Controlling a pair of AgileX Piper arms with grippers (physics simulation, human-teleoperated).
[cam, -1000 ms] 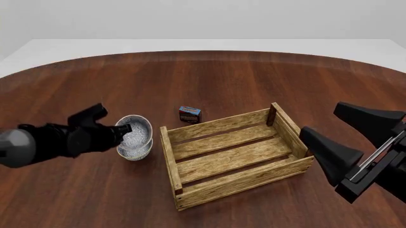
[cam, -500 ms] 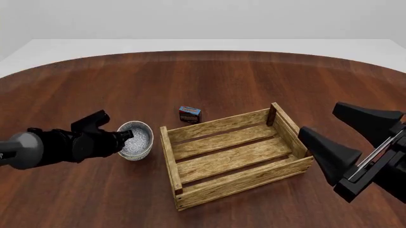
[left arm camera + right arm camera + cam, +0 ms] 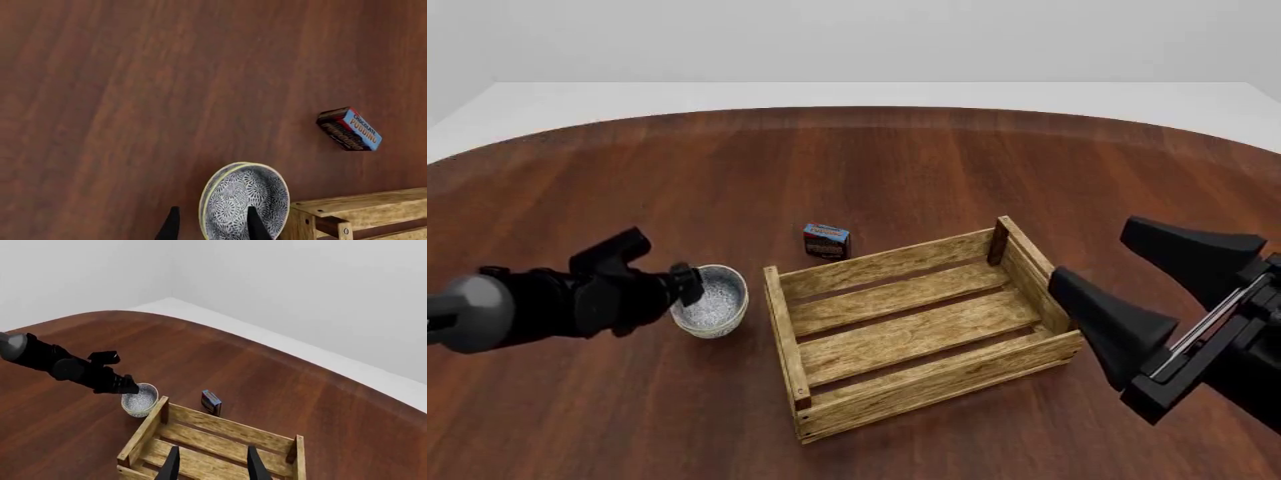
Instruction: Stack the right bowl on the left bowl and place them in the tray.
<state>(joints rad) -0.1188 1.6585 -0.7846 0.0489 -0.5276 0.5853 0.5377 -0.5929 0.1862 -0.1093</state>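
Nearest, the right gripper (image 3: 1154,300) hangs with fingers spread wide, by the tray's (image 3: 921,325) right end; left of the tray, the left gripper (image 3: 683,285) is open at the rim of the stacked bowls (image 3: 710,300); beyond lies a pudding box (image 3: 826,240)

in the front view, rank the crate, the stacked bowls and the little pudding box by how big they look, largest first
1. The tray, by far the largest.
2. The stacked bowls, much smaller, with the open left gripper at the rim.
3. The pudding box, the smallest; it sits a little farther from the camera, but the gap looks real.
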